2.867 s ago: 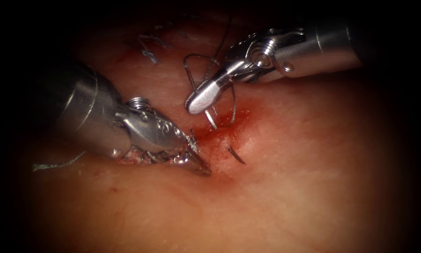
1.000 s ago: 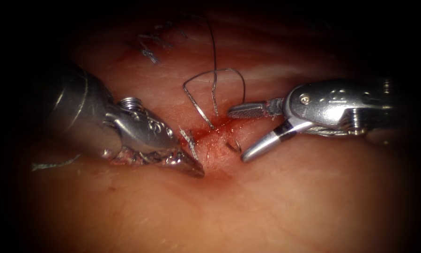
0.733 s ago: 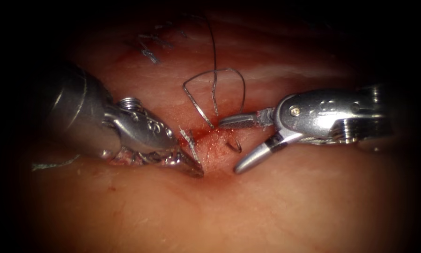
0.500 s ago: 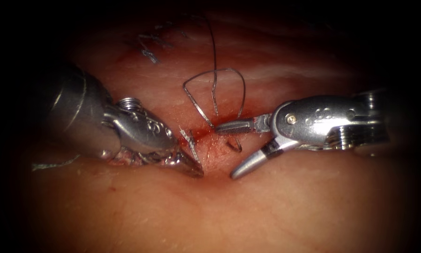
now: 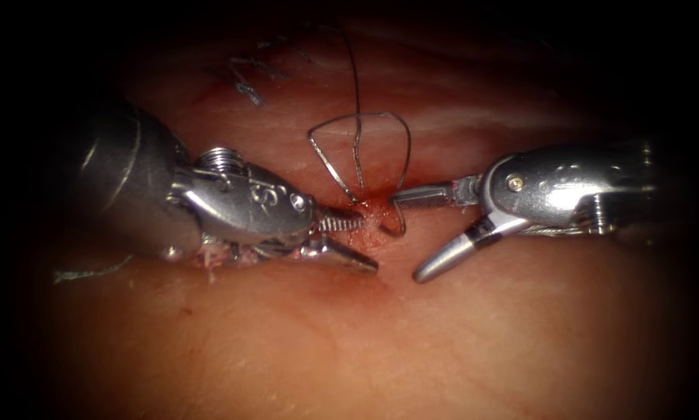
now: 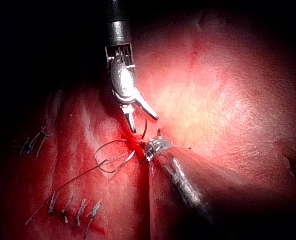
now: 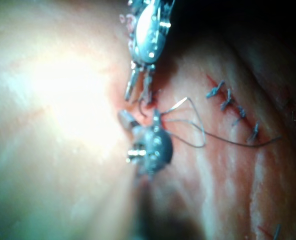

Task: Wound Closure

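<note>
Needle (image 5: 396,218): you have it standing in the tissue (image 5: 349,342) at the cut, its curved end risen out just right of the cut beside the red fluid (image 5: 372,204); its straight tail end also stands out, up-left of the cut, and only the middle is buried.
Thread (image 5: 358,132): it loops above the needle and trails up across the tissue, past the finished stitches (image 5: 248,82).
Risk: I judge that the short exposed curve could slip from a shallow bite, and a tug on the loop could drag it back into the tissue.
Right hand (image 5: 415,233): your jaws stand wide apart; the upper one touches the needle's curved end, the lower one hangs clear, and nothing is clamped.
Left hand (image 5: 361,243): your jaws are parted a little, tips on the tissue left of the cut, holding nothing that I can see.
</note>
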Controlling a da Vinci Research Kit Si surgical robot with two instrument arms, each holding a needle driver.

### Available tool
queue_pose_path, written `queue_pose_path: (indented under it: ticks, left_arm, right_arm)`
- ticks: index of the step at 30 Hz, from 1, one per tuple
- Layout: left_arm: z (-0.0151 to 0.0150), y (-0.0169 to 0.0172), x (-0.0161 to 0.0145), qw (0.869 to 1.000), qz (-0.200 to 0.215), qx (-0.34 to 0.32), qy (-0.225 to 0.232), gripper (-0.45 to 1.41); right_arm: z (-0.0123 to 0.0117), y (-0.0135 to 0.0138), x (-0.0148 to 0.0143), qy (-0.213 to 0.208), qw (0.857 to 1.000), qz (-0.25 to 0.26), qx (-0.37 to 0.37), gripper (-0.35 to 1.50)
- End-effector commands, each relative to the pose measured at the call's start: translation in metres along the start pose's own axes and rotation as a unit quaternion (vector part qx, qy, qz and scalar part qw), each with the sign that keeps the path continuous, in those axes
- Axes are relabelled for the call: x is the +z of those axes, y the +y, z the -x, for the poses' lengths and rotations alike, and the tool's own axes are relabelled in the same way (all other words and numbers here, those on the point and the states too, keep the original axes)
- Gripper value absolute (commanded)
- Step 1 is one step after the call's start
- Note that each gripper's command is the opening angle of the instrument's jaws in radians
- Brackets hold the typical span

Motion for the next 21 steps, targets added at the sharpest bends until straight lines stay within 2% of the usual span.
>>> queue_pose_path:
  ticks: [1, 6, 12, 16, 21]
  left_arm:
    - [0.0002, 0.0002, 0.0007, 1.000, -0.002, -0.002, 0.000, 0.39]
    - [0.0001, 0.0002, 0.0009, 1.000, -0.020, -0.002, 0.017, 0.32]
    - [-0.0005, 0.0008, 0.0015, 0.999, -0.021, 0.008, 0.031, 0.24]
    - [-0.0011, 0.0012, 0.0020, 0.999, -0.019, 0.012, 0.041, 0.20]
    - [-0.0017, 0.0014, 0.0023, 0.998, -0.020, 0.016, 0.056, 0.19]
  right_arm:
    - [0.0005, 0.0001, 0.0005, 0.001, 1.000, 0.000, -0.001, 1.39]
    - [0.0013, 0.0001, -0.0003, 0.000, 1.000, 0.002, 0.007, 1.32]
    - [0.0031, 0.0005, -0.0025, -0.005, 1.000, 0.026, 0.017, 1.32]
    - [0.0039, 0.0004, -0.0029, -0.010, 0.998, 0.048, 0.026, 1.32]
    - [0.0043, 0.0001, -0.0026, -0.009, 0.999, 0.031, 0.031, 1.30]
